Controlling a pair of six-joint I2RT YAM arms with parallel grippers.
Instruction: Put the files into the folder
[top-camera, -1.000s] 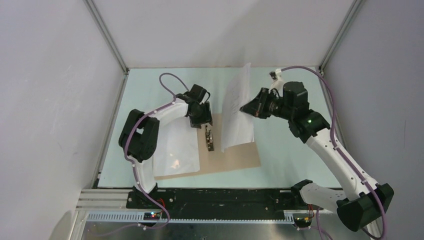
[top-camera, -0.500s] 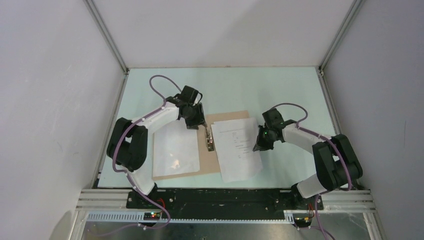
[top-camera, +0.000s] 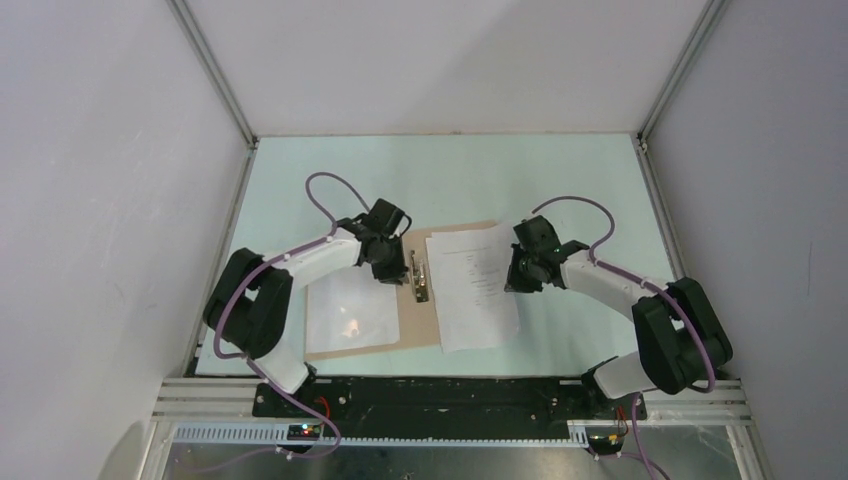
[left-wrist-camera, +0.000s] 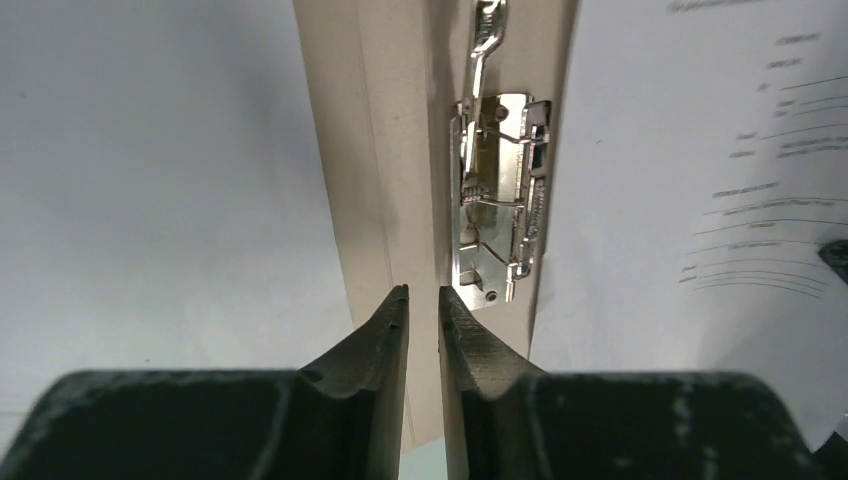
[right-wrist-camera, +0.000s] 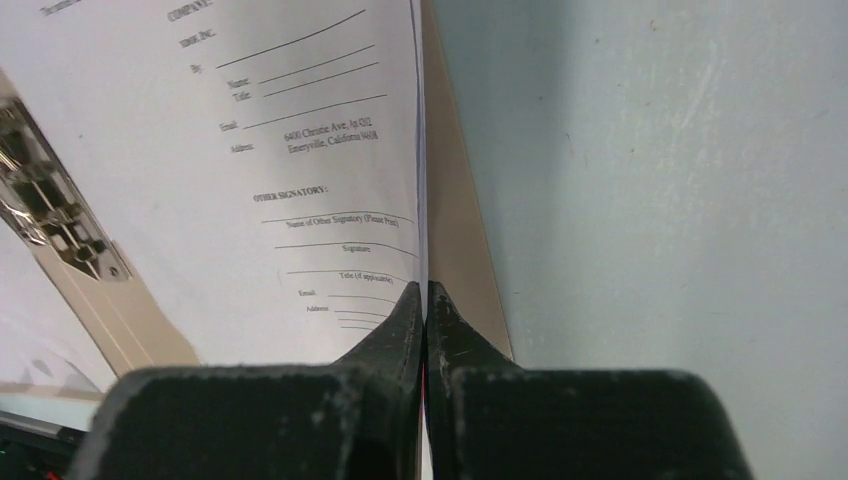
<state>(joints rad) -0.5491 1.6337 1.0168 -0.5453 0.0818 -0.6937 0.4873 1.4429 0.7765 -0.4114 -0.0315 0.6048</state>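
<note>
Top external view: files (top-camera: 475, 290) lie on the folder (top-camera: 418, 325), right gripper (right-wrist-camera: 426, 292) pinching their edge

Seen from above, both pairs of fingertips are hidden under their own wrists, and the print on the sheets is too small to read. The clear sleeve (top-camera: 350, 300) covers the folder's left half. The files lie flat on the right half, just beside the metal clip (top-camera: 420, 278), hiding nearly all the cardboard under them. The right wrist view cuts the sheets off at top and left, leaving a narrow tan strip between them and the table (right-wrist-camera: 650, 150). There the right gripper is clenched on the files' right edge, paper between its meeting fingertips. The left gripper (left-wrist-camera: 422, 300) sits over the spine, fingers drawn almost together with only a slit between and nothing in it; whether they touch the cardboard cannot be told. Both arms reach inward, elbows bent outward, wrists low over the folder
</note>
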